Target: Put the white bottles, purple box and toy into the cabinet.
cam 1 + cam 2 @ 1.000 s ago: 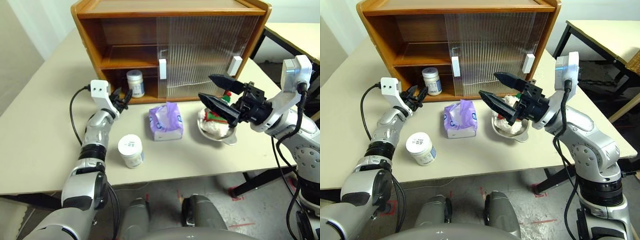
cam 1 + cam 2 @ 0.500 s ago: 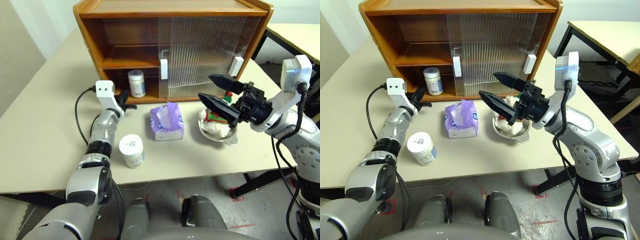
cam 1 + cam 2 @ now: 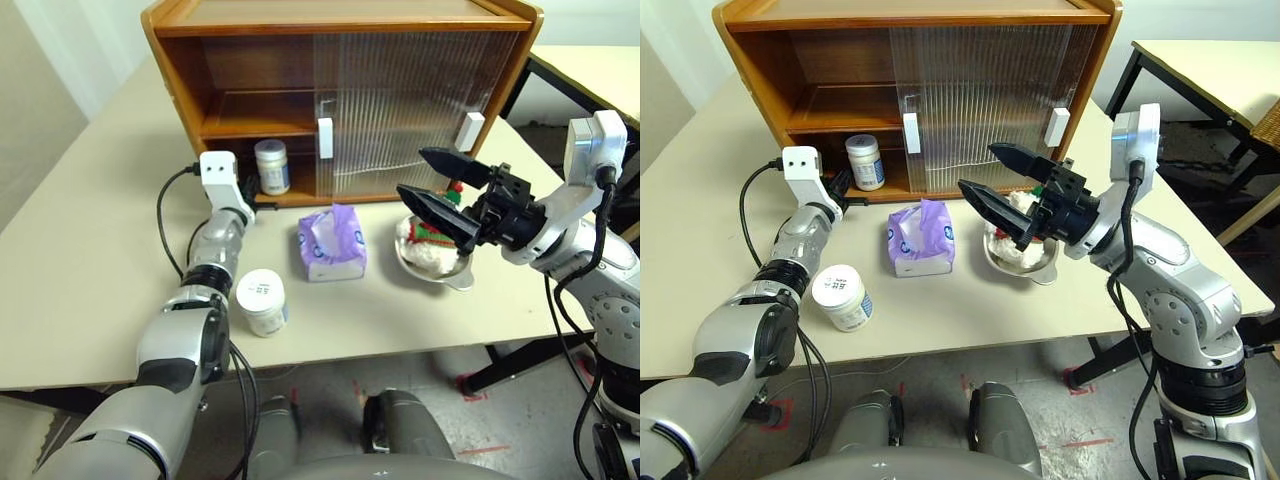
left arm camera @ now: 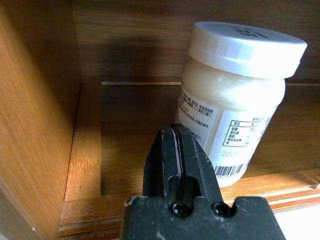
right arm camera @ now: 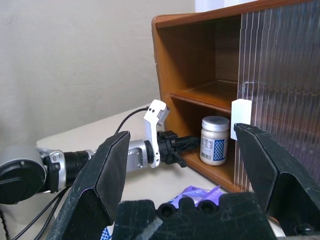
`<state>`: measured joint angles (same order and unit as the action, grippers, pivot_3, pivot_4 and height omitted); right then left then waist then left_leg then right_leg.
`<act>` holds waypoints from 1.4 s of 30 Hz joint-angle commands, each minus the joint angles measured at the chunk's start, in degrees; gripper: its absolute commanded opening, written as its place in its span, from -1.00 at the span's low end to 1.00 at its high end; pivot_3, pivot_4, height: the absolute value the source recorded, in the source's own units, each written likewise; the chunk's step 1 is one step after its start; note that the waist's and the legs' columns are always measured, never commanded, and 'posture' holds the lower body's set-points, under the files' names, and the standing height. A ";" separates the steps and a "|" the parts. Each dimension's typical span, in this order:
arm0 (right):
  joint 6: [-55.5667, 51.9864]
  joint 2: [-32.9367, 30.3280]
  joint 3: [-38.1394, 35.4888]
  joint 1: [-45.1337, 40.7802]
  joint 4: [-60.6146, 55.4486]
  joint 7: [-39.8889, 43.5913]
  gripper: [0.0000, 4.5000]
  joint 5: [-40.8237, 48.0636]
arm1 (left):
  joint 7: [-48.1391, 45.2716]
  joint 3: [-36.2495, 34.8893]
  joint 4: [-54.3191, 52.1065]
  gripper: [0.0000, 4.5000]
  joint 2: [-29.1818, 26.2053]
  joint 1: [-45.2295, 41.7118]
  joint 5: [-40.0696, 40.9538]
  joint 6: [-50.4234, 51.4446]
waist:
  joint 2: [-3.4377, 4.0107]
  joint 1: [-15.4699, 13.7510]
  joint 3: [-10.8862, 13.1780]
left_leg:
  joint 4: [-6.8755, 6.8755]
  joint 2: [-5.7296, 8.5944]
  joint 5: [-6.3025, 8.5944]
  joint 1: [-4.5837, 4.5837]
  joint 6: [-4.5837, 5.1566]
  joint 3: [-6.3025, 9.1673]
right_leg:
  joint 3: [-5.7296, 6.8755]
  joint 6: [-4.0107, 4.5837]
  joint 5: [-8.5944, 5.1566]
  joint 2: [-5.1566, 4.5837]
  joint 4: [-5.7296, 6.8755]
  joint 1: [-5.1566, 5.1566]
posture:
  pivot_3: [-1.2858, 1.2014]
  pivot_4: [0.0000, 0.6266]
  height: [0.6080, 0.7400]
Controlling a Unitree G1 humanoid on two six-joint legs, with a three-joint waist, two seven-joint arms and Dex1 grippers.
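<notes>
We see the left gripper point(image 4: 179, 150) with its two black fingers pressed together on nothing, held level at the front edge of the cabinet's lower compartment, just short of the white bottle standing inside, while the right gripper point(image 3: 437, 190) hangs above the table with its fingers spread wide apart and empty, over the steel bowl. From largest to smallest, the cream table point(image 3: 80, 260) carries everything; at its back stands the orange-brown wooden cabinet point(image 3: 340, 25), whose left half is open and shows an inner shelf, while its ribbed translucent sliding doors point(image 3: 400, 100) with white rectangular handles cover the right half. On the cabinet's floor, in the lower left compartment below the shelf, one white bottle point(image 3: 271, 166) stands upright with its wide white lid on and its printed label facing out; in the left wrist view we find it near the closed fingertips, though we cannot tell whether they touch it. In front of the cabinet, near the middle of the table, lies the purple box point(image 3: 332, 243), a soft lilac tissue pack with white tissue poking from its top. To its right sits the shiny steel bowl point(image 3: 437, 268), holding the white plush toy point(image 3: 428, 240), whose red and green trim shows partly behind the right gripper. The second white bottle point(image 3: 262, 301) stands upright near the front edge, just beside the left forearm
</notes>
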<state>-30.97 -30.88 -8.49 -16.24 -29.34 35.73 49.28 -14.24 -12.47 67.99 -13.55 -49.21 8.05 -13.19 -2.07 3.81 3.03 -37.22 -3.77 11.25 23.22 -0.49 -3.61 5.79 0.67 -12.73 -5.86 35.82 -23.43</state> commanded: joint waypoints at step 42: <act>-1.20 -0.82 -1.94 1.23 -3.10 -2.30 1.00 1.11 | -0.34 0.84 5.91 -0.99 4.60 -5.21 -2.90 2.05 | 0.00 0.23 0.00 | 0.00 0.01 0.00 0.02 0.00 0.00 | 0.03 0.00 0.00 -0.02 -0.02 0.00 | -0.11 -1.00 1.00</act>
<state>-31.58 -31.12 -9.60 -15.28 -31.44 33.71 49.60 -13.99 -12.25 72.85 -9.45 -53.31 6.04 -12.06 -2.07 4.03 3.03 -37.21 -3.76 11.25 23.23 -0.49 -3.61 5.82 0.67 -12.73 -5.89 35.80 -23.43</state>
